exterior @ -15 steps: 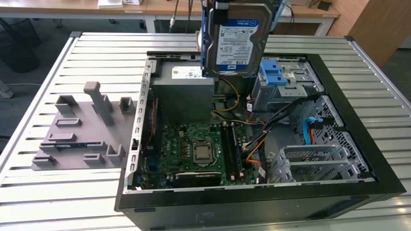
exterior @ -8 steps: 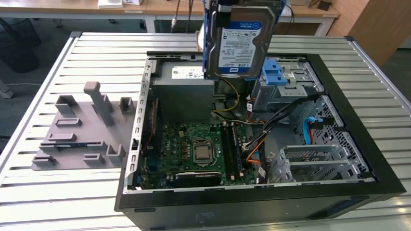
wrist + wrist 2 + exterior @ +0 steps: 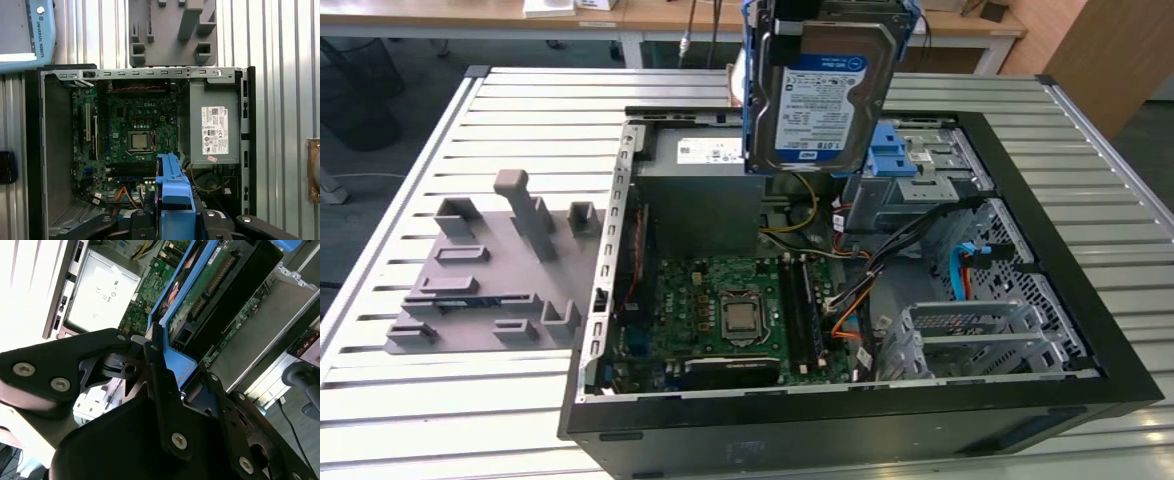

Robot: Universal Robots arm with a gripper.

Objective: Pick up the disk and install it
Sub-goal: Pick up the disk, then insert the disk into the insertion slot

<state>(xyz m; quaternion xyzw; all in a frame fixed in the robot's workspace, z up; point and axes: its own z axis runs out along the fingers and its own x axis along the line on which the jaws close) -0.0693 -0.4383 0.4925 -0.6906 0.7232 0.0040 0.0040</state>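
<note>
Up over the open computer case (image 3: 1067, 395), my claw (image 3: 182, 372) is clamped on the disk (image 3: 821, 100). In the second wrist view I can see its black fingers (image 3: 161, 385) pressed against the blue bracket (image 3: 172, 182) that frames the drive, with the drive's green circuit side turned toward that camera.

From the exterior view, the disk hangs upright with its white-and-blue label facing the camera. It is lifted clear above the case, in front of the far end of the interior. Just behind and below it sits the grey power supply box (image 3: 700, 190), and toward the exterior view's right is the drive bay with its blue latch tabs (image 3: 891, 155). I cannot tell from these angles how much clearance there is between the disk's lower edge and the parts under it.

Further out, the green motherboard (image 3: 734, 300) lies flat on the case floor with the silver processor (image 3: 740, 318) in its middle. Orange and black cables (image 3: 847, 300) run beside it toward a perforated metal cage (image 3: 974, 340) at the near corner.

The case lies on its side on the slatted metal desk (image 3: 454, 400). A grey plastic fixture plate (image 3: 480, 290) with raised blocks sits just beside the case on the exterior view's left.
</note>
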